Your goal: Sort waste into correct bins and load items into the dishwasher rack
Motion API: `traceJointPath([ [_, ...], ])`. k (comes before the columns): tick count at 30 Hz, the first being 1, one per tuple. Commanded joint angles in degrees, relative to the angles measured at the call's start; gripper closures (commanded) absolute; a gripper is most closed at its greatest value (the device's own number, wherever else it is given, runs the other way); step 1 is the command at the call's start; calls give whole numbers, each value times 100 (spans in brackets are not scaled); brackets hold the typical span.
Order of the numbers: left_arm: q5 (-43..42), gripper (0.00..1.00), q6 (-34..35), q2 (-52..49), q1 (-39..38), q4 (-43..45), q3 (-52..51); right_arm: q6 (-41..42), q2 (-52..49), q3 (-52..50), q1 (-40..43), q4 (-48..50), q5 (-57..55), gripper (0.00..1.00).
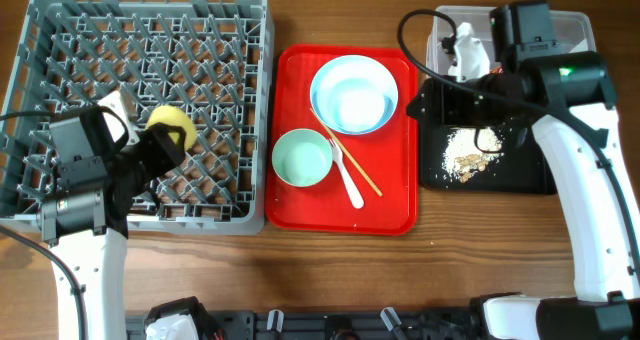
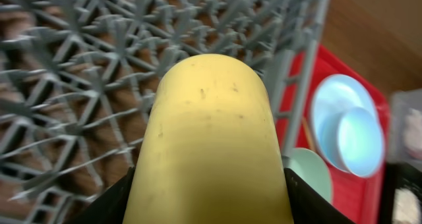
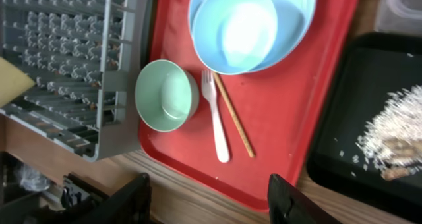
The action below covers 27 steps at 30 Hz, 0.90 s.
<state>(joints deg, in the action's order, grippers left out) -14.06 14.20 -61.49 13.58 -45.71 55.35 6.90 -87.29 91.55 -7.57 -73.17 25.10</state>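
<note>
The yellow cup (image 1: 168, 128) is held above the grey rack (image 1: 150, 40), near the rack's middle and a bit toward the near edge of the table. It is clamped between the two fingers of the left gripper (image 2: 210, 211), one finger on each side. Which way the cup's mouth faces cannot be told.

The step in hand looks like setting the cup down in the rack. To do it well, the cup should be lowered slowly into a gap between the upright pegs, not onto a peg top. It should be kept away from the rack's side wall, so that it is not bumped. The fingers should be opened only when the cup is resting on the lattice floor, or it may roll or tip. Then the arm should be lifted straight up, so that the cup is not dragged along.

The rack is placed at the far left corner of the table. Beside it, in the middle of the table, the red tray (image 1: 390, 200) is found. On it the blue bowl (image 1: 352, 98), the green bowl (image 1: 302, 158), the white fork (image 1: 348, 180) and the chopsticks (image 1: 365, 178) are waiting.

Toward the right edge, the black tray (image 1: 520, 175) is seen with the crumbs (image 1: 468, 158) in it. The clear tub (image 1: 565, 30) is at the far right corner. The fingers of the right gripper (image 3: 214, 201) are spread apart and nothing is held between them.

No brand, label or writing can be read on anything.
</note>
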Motion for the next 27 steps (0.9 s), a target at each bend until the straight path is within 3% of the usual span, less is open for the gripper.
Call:
traceJointPath([
  [1,800,85,-72,-57,46,-254,87,-96,61,0,70,-55,-203,42],
  [11,1012,81,-72,-822,46,-533,87,-96,59,-7,70,-46,-308,37],
  [17,1012,71,-72,-1469,46,-382,87,-92,59,-7,70,-46,-306,38],
  [20,1010,56,-72,-1764,46,-247,87,-90,59,-7,70,-55,-306,37],
  [24,1008,0,-72,-1921,46,-177,87,-92,59,-7,70,-90,-306,37],
  [27,1005,0,-74,-1871,46,-173,181,-94,59,-7,70,-129,-308,36],
])
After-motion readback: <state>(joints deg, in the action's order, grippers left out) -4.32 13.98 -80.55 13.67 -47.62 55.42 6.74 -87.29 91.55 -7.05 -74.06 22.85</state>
